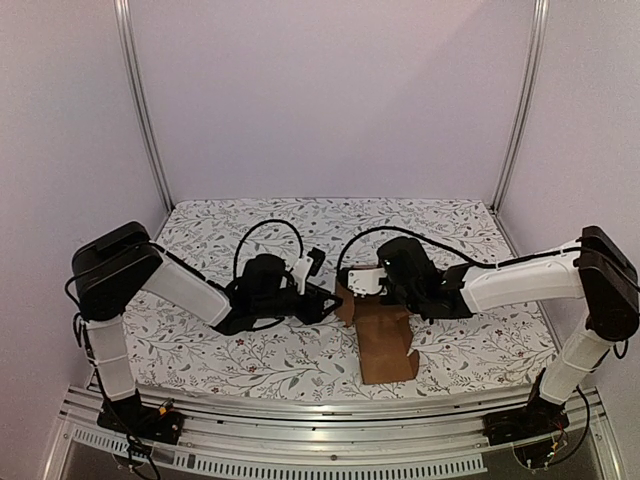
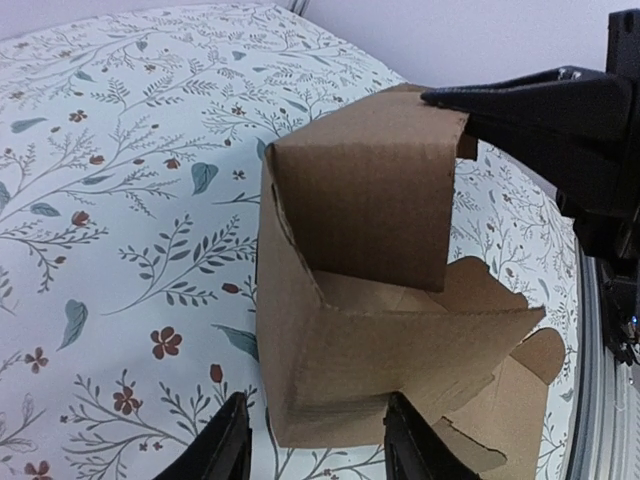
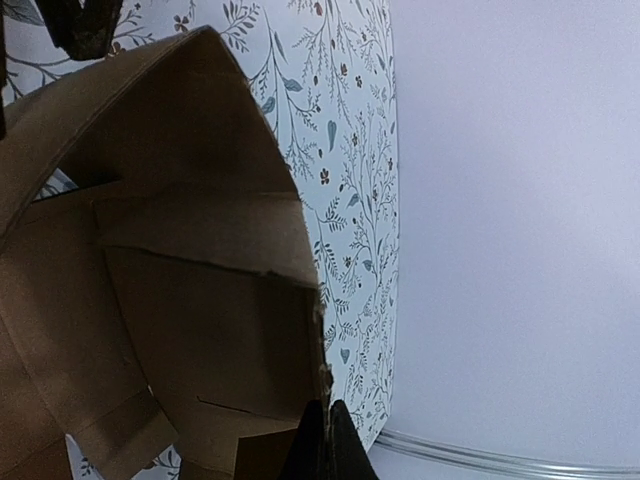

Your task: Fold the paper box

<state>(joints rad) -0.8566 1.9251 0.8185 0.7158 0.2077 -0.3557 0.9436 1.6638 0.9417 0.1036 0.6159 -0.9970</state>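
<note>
— Start with your left claw. What is it doing?

— My left claw is released. Its two fingers are spread apart, low over the cloth. The bottom corner of the box sits between them. One finger looks to be against the cardboard, and beside the other a strip of cloth shows.

— And the right?

— My right claw is clenched on the box. It pinches the edge of the top flap, fingertips pressed together on the thin cardboard.

— How does the box look?

— Half-formed. One wall stands upright, and a flap bends over from its top towards my right claw, so the inside is hollow. Lower down, panels with cut tabs lie flat on the cloth and reach towards the near edge of the table.

— Where is it?

— On the cloth between my two arms, a little right of the middle, in the nearer half of the table.

— Anything to read on it?

— Every face I can see is plain brown cardboard. The only pattern belongs to the cloth: white, with twigs, blue-green leaves and small red flowers.
</note>
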